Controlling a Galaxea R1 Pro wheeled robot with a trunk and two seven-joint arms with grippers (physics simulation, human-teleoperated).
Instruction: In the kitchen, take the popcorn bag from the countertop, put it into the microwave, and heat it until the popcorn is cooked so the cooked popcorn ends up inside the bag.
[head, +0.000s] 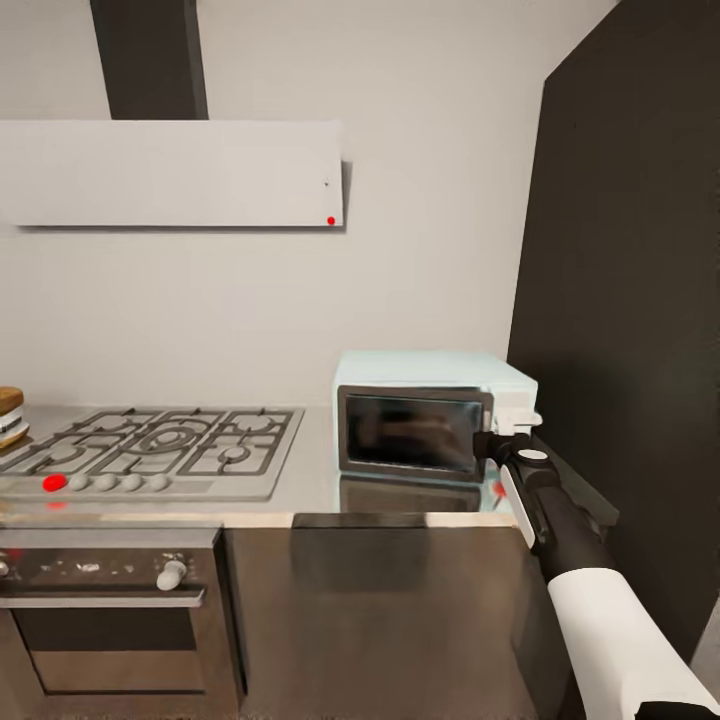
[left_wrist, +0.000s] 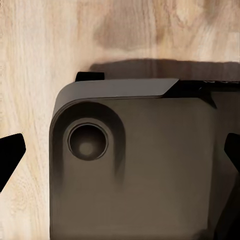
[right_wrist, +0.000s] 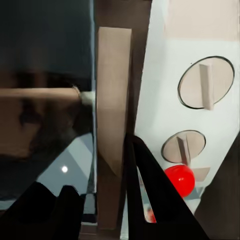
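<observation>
The pale-blue microwave (head: 432, 415) stands on the steel countertop (head: 310, 490) with its dark glass door closed. A dim brownish shape (head: 400, 428) lies behind the glass; I cannot tell if it is the popcorn bag. My right gripper (head: 487, 445) is at the door's right edge. In the right wrist view its dark fingers (right_wrist: 150, 190) sit on either side of the tan door handle (right_wrist: 112, 115), closed in on it. Beside it are two knobs (right_wrist: 205, 82) and a red indicator light (right_wrist: 179, 180). My left gripper (left_wrist: 122, 155) is open and empty.
A gas hob (head: 160, 445) with black grates lies left of the microwave, above a steel built-in oven (head: 100, 600). A tan-and-white object (head: 10, 415) is cut off at the left edge. A dark tall panel (head: 620, 300) rises at the right. The left wrist view shows wooden floor (left_wrist: 45, 50).
</observation>
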